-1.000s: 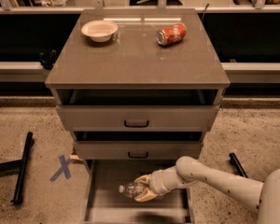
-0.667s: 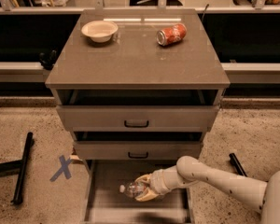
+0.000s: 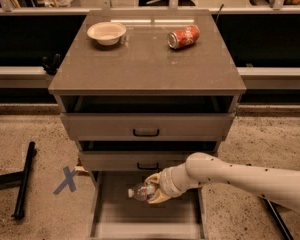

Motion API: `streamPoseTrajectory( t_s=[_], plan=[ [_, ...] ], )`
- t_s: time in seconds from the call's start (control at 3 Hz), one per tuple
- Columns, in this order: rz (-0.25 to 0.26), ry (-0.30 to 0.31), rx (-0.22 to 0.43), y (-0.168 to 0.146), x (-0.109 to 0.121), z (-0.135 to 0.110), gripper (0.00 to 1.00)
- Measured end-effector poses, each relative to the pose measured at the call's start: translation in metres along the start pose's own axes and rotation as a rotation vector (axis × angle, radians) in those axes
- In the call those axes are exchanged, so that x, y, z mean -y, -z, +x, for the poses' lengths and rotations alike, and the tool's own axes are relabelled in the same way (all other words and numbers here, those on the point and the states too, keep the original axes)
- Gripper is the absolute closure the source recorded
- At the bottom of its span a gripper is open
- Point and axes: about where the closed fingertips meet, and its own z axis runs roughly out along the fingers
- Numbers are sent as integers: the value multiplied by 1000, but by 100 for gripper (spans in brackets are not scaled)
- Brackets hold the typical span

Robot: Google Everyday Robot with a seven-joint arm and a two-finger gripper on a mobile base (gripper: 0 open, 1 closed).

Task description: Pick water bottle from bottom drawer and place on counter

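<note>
The water bottle [image 3: 139, 191] is small and clear with a white cap pointing left. It lies on its side inside the open bottom drawer [image 3: 107, 216], well above the flat grey floor. My gripper [image 3: 151, 189] reaches in from the right on a white arm and is shut on the bottle's body. The counter [image 3: 145, 59] is the glossy grey-brown top of the cabinet, well above the gripper.
A cream bowl [image 3: 106, 33] and a red soda can [image 3: 183, 36] on its side rest at the back of the counter. Two upper drawers with black handles [image 3: 146, 132] stick out slightly over the bottom drawer. A black bar [image 3: 23, 179] and a blue X [image 3: 66, 179] lie on the floor at left.
</note>
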Motion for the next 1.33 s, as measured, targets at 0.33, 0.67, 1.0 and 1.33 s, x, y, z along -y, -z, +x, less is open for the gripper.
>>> streamPoseTrajectory(
  t_s=[0.33,0.67,1.0,1.33],
  plan=[
    [73,66,-49,56,13,-47,100],
    [108,111,-82,80,26,-63,100],
    [107,110,-81,80,26,-62,100],
    [210,118,-41,129,52,-64,100]
  ],
)
